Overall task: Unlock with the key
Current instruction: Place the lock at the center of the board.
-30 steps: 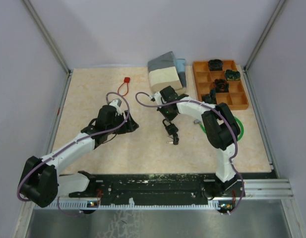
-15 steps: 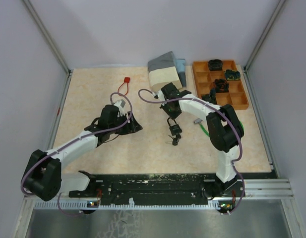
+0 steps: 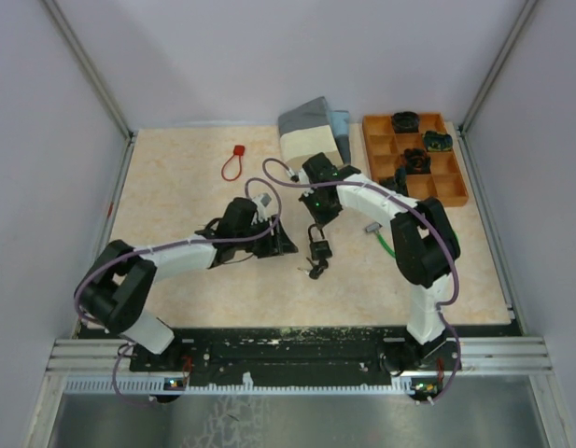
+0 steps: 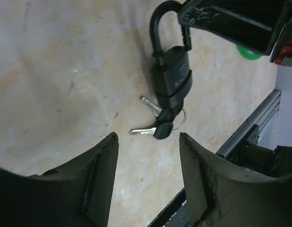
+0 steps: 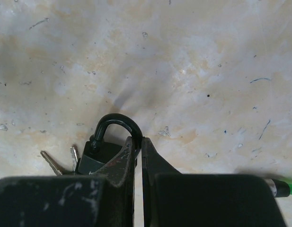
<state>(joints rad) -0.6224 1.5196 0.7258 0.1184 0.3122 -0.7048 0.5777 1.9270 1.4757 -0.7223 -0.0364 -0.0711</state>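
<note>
A black padlock (image 3: 319,248) hangs by its shackle (image 5: 115,120) from my right gripper (image 5: 138,140), which is shut on the shackle's right leg. A bunch of black-headed keys (image 4: 157,127) sticks out of the lock's lower end and rests on the table, also seen as keys (image 3: 314,271) in the top view. My left gripper (image 4: 148,139) is open, low over the table just left of the lock, with the keys lying a short way beyond its fingertips (image 4: 111,142). Nothing is between its jaws. In the top view the left gripper (image 3: 280,243) is beside the padlock.
An orange compartment tray (image 3: 448,193) with dark parts stands at the back right. A grey and beige block (image 3: 311,137) sits behind the right gripper. A red-tagged cord loop (image 3: 233,164) lies at the back left. A green ring (image 3: 388,245) lies under the right arm.
My left arm has swung right, up to the padlock, and its jaws have narrowed a little. The right gripper has kept its hold on the shackle, and the keys have shifted slightly left.
</note>
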